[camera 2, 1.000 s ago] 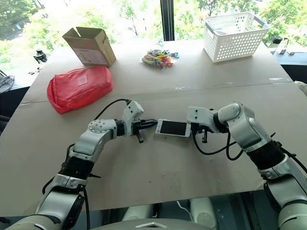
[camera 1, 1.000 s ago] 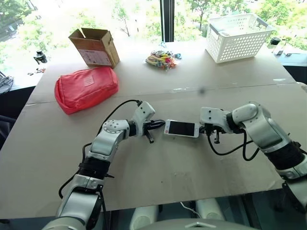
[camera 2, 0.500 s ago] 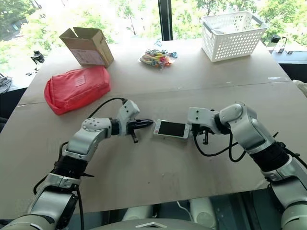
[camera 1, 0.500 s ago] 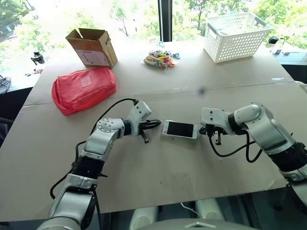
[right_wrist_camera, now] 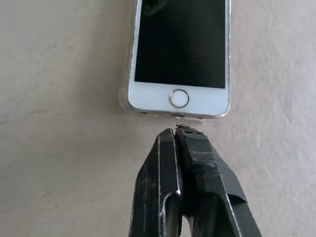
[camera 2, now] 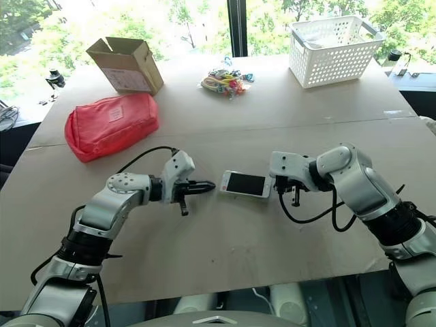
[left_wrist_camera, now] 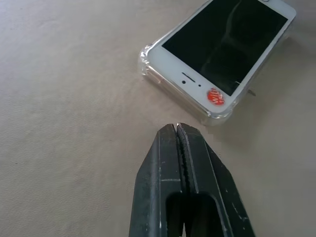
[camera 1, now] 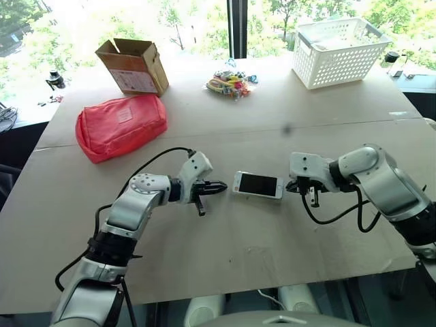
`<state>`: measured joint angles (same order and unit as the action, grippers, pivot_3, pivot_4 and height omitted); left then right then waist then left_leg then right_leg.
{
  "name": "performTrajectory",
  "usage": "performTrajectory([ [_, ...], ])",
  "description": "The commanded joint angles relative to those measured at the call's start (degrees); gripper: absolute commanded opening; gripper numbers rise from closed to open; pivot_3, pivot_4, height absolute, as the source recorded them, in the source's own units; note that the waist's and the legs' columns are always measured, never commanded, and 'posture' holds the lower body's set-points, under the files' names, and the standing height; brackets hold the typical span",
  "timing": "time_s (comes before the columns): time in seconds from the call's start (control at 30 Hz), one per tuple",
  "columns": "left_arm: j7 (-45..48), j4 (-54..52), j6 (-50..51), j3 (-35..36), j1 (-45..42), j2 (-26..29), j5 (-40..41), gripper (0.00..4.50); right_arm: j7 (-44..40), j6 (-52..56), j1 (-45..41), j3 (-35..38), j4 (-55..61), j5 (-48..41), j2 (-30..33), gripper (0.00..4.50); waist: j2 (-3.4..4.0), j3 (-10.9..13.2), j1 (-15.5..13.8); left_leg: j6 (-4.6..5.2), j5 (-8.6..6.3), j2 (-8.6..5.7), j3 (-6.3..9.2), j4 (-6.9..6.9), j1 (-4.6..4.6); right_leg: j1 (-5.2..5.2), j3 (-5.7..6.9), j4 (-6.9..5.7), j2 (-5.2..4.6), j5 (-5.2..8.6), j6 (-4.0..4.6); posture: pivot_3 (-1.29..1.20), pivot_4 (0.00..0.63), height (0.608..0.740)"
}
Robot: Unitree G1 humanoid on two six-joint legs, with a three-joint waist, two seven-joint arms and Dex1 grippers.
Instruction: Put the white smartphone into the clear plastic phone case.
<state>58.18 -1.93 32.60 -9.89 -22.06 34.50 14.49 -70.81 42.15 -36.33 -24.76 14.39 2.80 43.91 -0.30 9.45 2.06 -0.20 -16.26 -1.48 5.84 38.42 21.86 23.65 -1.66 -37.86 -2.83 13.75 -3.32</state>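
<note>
White smartphone (camera 1: 258, 184) lies flat, screen up, near the middle of the table (camera 1: 238, 259), between the two arms. Clear plastic phone case (left_wrist_camera: 148, 66) shows as a transparent rim round its corners and edges in both wrist views; the phone appears seated in it, though whether every corner has snapped home I cannot tell.

Handling, as judged: phone stiff, light, glass-faced and slick; case thin, flexible, likely to slide on the table if pushed from one end only. Best purchase looks like the short ends or long edges, pressing down at corners rather than pinching the screen.

Left end effector (camera 1: 219, 186) fingers pressed together, holding nothing, tip aimed at the phone's near end, just beside it and apart. Right end effector (right_wrist_camera: 178, 129) likewise closed and empty, tip just off the home-button end, angled down toward the table. Both forearms reach inward over the table, facing each other across the phone.
</note>
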Motion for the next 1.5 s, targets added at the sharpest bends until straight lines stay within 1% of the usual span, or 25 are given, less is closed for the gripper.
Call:
performTrajectory([
  [0.03, 0.58, -1.77, 1.44, -2.0, 0.88, -0.46, 0.5, 0.0, 0.09, 0.81, -0.87, 0.19, 2.83, -1.01, 0.29, 0.04, 0.0, 0.0, -0.03, 0.0, 0.0, 0.0, 0.0, 0.0, 0.0, 0.0, 0.0, 0.0, 0.0, 0.0, 0.0, 0.0, 0.15, 0.74],
  [0.3, -0.12, -1.9, 1.39, -3.04, 0.91, -1.55, 0.3, 0.0, 0.42, 3.0, 0.24, -2.08, 5.51, -1.9, -0.18, 0.04, 0.0, 0.0, -0.32, 0.0, 0.0, 0.0, 0.0, 0.0, 0.0, -0.01, 0.01, 0.01, -0.01, 0.0, 0.0, 0.0, 0.15, 0.74],
  [0.6, -0.95, -0.98, 0.61, -2.95, 0.47, -2.02, -0.08, 0.0, 1.25, 5.1, 0.31, -4.12, 6.88, -2.91, -2.55, 0.04, -0.01, -0.01, -0.29, 0.0, 0.0, 0.0, 0.01, 0.01, -0.04, -0.02, 0.01, -0.03, -0.01, 0.0, 0.0, 0.0, 0.15, 0.74],
  [0.73, -1.2, -0.88, 0.44, -3.03, 0.42, -2.28, -0.24, 0.0, 1.89, 5.17, 0.33, -4.71, 6.62, -3.16, -2.71, 0.04, -0.01, -0.01, -1.15, -0.01, 0.0, -0.02, 0.03, 0.03, 0.0, -0.02, 0.05, -0.02, -0.03, 0.0, 0.0, 0.0, 0.15, 0.74],
  [0.9, -1.35, -0.43, 0.07, -3.16, 0.18, -2.52, -0.4, 0.0, 2.77, 5.32, 0.51, -4.52, 6.46, -3.77, -2.52, 0.04, -0.01, -0.01, -1.32, -0.03, 0.02, -0.03, 0.04, 0.02, 0.02, -0.02, 0.06, 0.03, -0.05, 0.0, 0.0, 0.0, 0.15, 0.74],
  [0.97, -1.26, -0.27, -0.02, -2.92, 0.12, -2.33, -0.36, 0.0, 2.86, 5.93, 0.58, -2.51, 7.12, -5.42, -2.42, 0.04, -0.01, -0.01, -1.32, -0.03, 0.02, -0.04, 0.04, 0.02, 0.01, -0.02, 0.06, 0.01, -0.05, 0.0, 0.0, 0.0, 0.15, 0.74],
  [1.07, -1.08, -0.01, -0.21, -2.24, 0.18, -1.69, -0.29, 0.0, 3.11, 6.95, 0.91, 3.52, 8.77, -10.82, -3.7, 0.04, -0.02, -0.01, -1.32, -0.02, 0.01, -0.04, 0.05, 0.02, 0.02, -0.02, 0.07, 0.01, -0.05, 0.0, 0.0, 0.0, 0.15, 0.74],
  [1.17, -1.08, 0.53, -0.78, -1.02, 0.19, -0.71, -0.23, 0.0, 5.06, 4.21, 2.26, 11.85, 9.0, -17.03, -6.97, 0.04, -0.02, 0.0, -1.26, -0.02, 0.01, -0.03, 0.05, 0.01, 0.02, -0.01, 0.06, 0.01, -0.05, 0.0, 0.0, 0.0, 0.15, 0.74],
  [1.3, -0.76, 0.06, -1.07, 1.62, -0.34, 0.1, 1.62, 0.0, 8.53, -1.05, 6.89, 18.55, 6.58, -19.99, -9.15, 0.04, -0.04, 0.0, -1.23, -0.01, 0.01, -0.01, 0.05, 0.0, 0.02, -0.02, 0.07, 0.01, -0.03, 0.0, 0.0, 0.0, 0.15, 0.74],
  [1.4, 0.25, -1.28, -1.39, 4.69, -1.66, -0.48, 5.15, 0.0, 10.8, -8.1, 13.69, 19.87, 4.35, -19.25, -10.2, 0.04, -0.08, 0.03, -1.34, -0.01, 0.0, 0.0, 0.05, -0.01, 0.03, -0.01, 0.07, 0.02, -0.02, 0.0, 0.0, 0.0, 0.15, 0.74],
  [1.5, 0.98, -2.02, -1.18, 4.98, -2.12, -0.99, 6.53, 0.0, 12.1, -13.43, 16.89, 20.45, 2.0, -19.89, -12.36, 0.04, -0.06, 0.06, -1.25, -0.02, 0.01, 0.0, 0.0, -0.01, 0.05, 0.01, 0.04, 0.01, -0.04, 0.0, 0.0, 0.0, 0.15, 0.74],
])
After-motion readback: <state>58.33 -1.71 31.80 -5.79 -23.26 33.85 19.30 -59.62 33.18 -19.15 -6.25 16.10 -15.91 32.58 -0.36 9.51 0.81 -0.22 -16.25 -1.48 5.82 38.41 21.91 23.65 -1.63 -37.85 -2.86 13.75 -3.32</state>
